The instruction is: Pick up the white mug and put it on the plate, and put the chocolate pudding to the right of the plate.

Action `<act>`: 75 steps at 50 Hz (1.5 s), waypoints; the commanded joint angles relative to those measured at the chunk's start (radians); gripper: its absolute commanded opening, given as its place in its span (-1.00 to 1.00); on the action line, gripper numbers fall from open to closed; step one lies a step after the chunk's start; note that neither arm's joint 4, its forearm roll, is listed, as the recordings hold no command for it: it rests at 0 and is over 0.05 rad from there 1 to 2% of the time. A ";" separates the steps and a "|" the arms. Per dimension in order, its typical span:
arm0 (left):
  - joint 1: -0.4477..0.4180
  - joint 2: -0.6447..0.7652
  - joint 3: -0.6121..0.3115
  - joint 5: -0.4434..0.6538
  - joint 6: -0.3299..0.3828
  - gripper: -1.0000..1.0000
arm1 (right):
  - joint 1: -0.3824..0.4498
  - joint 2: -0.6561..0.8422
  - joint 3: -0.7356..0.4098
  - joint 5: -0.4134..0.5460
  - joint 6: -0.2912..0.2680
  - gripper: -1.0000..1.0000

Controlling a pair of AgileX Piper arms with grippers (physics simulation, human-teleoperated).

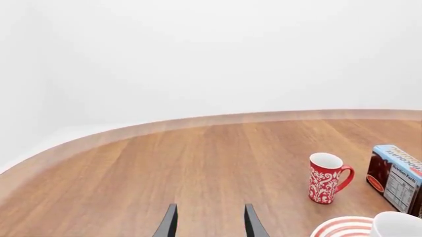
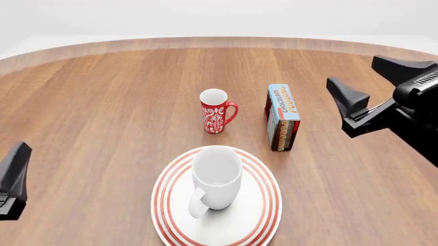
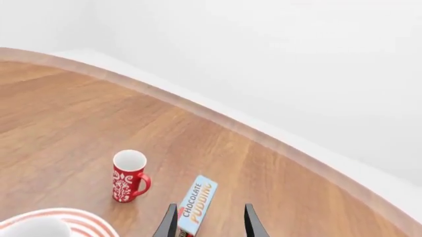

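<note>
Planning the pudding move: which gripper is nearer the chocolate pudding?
Right. The right gripper hangs open just right of the chocolate pudding; the left gripper sits far off at the table's left edge.

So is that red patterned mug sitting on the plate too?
No, the red mug stands on the bare table beyond the plate; only the white mug sits on it.

- Rectangular brown table [image 2: 102,102]: wood-grain surface, smooth, with a soft satin sheen and a paler edge band.
- Plain wide white mug [image 2: 217,177]: glossy, ceramic in look.
- Large round white plate with red rings [image 2: 263,205]: smooth, glazed appearance.
- Slim red mug with white ornament [image 2: 215,114]: glossy finish (interior plain white).
- Small rectangular light-blue and brown pudding carton [image 2: 282,117]: printed cardboard look, flat faces, slight sheen.
- Black right gripper [image 2: 386,84] fingers: matt, plastic-like.
</note>
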 commanded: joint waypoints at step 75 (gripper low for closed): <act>0.002 0.000 0.000 -0.004 -0.022 1.00 | 0.002 0.511 -0.392 0.159 0.212 1.00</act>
